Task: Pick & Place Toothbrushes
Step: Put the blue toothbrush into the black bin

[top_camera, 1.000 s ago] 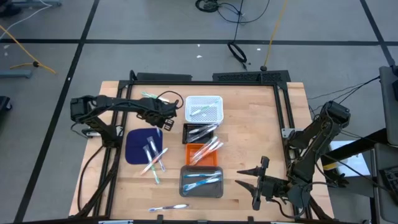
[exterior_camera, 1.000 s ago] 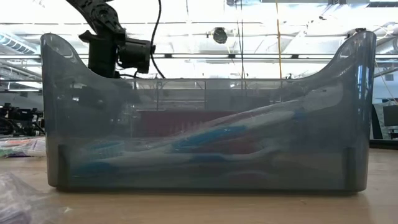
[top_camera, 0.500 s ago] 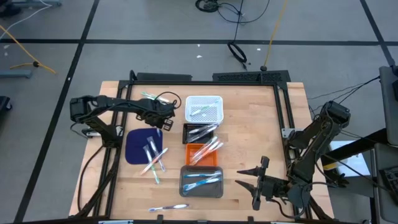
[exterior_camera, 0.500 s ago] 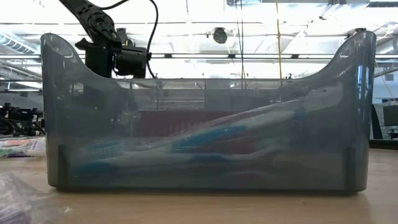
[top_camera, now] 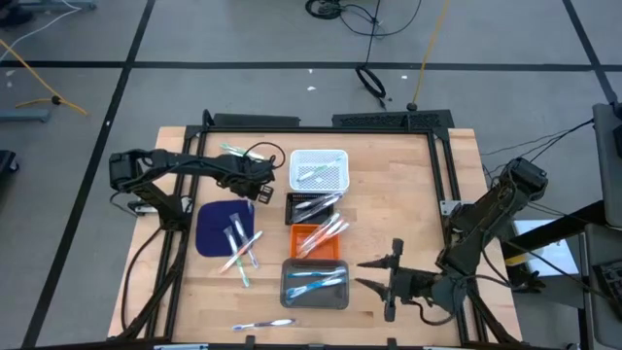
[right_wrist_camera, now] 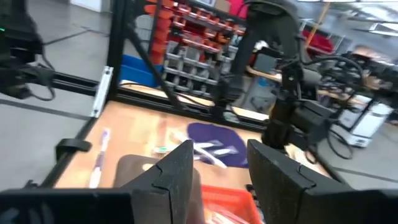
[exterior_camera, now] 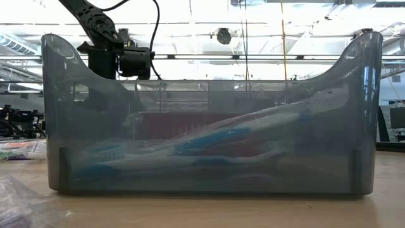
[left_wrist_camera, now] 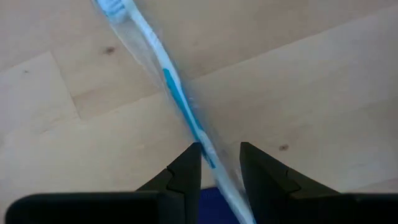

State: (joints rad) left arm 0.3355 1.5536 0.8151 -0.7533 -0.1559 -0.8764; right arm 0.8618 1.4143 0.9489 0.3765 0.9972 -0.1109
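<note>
My left gripper (top_camera: 259, 187) hangs over the far edge of the dark blue mat (top_camera: 222, 228), part open over a toothbrush (left_wrist_camera: 168, 81) with a blue stripe, in a clear wrapper. More toothbrushes lie on the mat (top_camera: 237, 241), by the table's near edge (top_camera: 262, 324) and at the far left (top_camera: 233, 149). Blue ones lie in the grey tray (top_camera: 314, 282). My right gripper (top_camera: 367, 274) stands open and level, just right of the grey tray, holding nothing. My left gripper has the toothbrush's handle (left_wrist_camera: 208, 155) between its two open fingers, which come from above, point down and lie across it. The bristle end (left_wrist_camera: 115, 7) reaches out from the fingers over the wood. Whether that end rests on the table, I cannot tell.
A white tray (top_camera: 319, 170), a black tray (top_camera: 313, 206) and an orange tray (top_camera: 316, 236) line up with the grey one down the table's middle. The low view sits right behind the grey tray's wall (exterior_camera: 209, 114). Bare wood lies to the right of the trays.
My right gripper has gone toward the table's left edge, closer to the grey tray, staying level and open.
</note>
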